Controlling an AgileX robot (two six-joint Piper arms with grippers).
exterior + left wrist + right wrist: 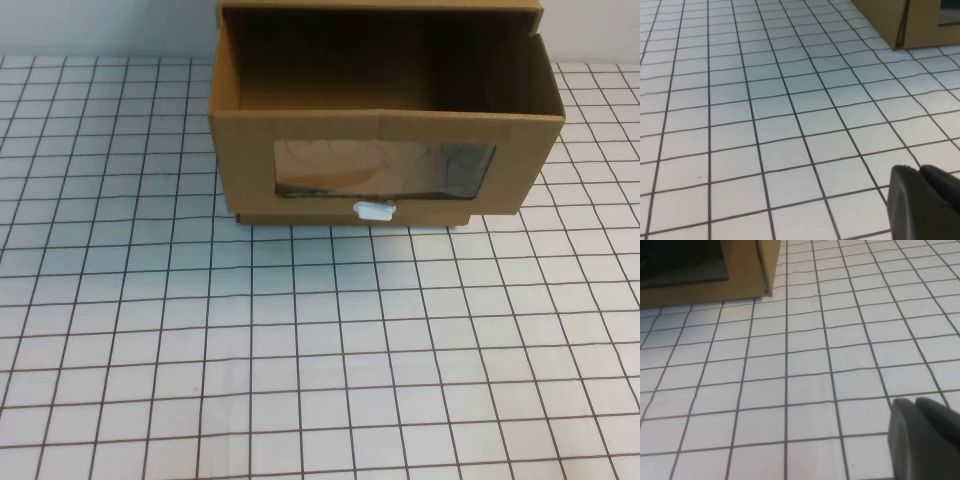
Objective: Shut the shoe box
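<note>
The shoe box (385,130) in front of me is plain brown cardboard, with a darker brown interior where the drawer stands out from its sleeve. Its front panel carries a clear rectangular window (385,170), which shows tan and grey reflections. A small white tab (375,210) sits at the bottom edge of that panel. The bench (320,380) is white, ruled with thin dark lines into a regular square grid over its whole surface. My left hand (927,202) shows as matte black over the grid near the box's brown corner. My right hand (925,437) is dark grey to black, likewise over white squares.
</note>
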